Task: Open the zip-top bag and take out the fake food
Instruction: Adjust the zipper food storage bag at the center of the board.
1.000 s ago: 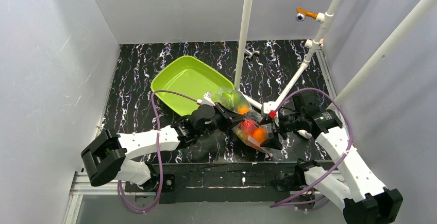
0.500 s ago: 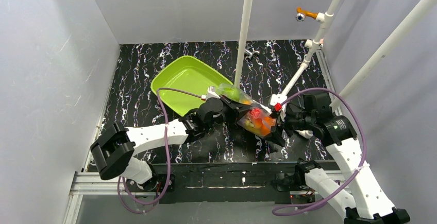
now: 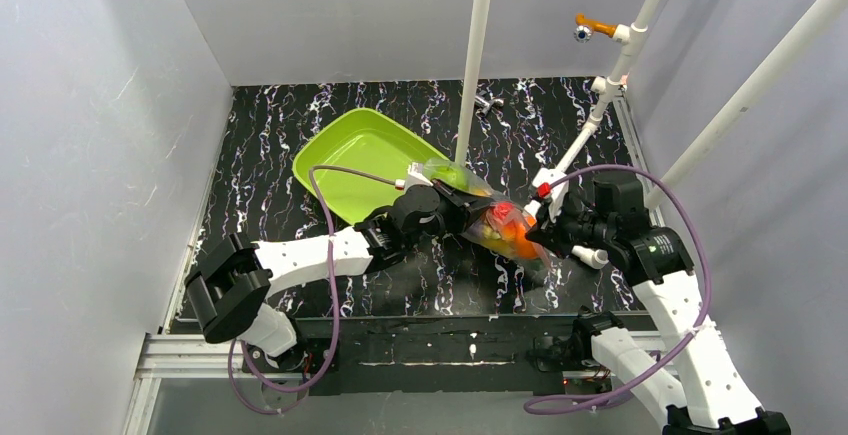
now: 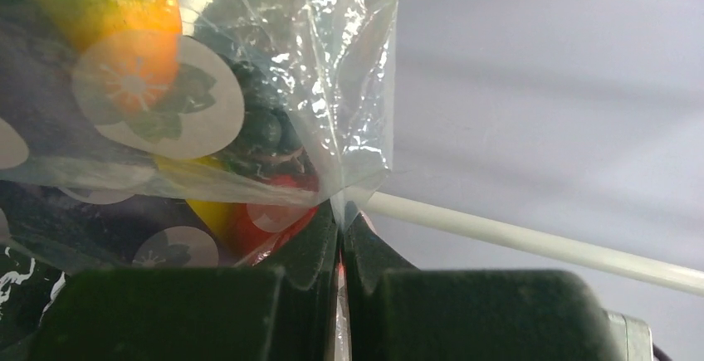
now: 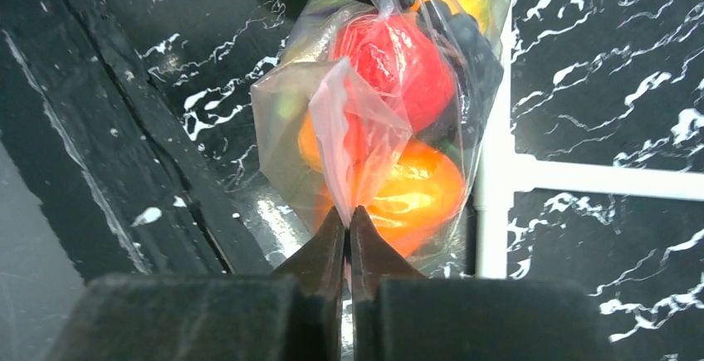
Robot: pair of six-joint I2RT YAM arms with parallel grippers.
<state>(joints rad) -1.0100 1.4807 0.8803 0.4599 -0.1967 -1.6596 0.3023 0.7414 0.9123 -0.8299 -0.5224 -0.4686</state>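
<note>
Both pinching bag: left gripper clamped on corner, right gripper on pinkish flap, clear in wrist cams only. Top view: bag over bench, beside tray, food inside.

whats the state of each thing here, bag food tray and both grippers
zip-top bag, pinched at two spots, stretched between them; zip open or shut cannot be told
fake food, inside the bag
left gripper, shut on the bag's clear plastic
right gripper, shut on a pinkish fold of the bag
green tray, flat on the table, no food in it
</note>
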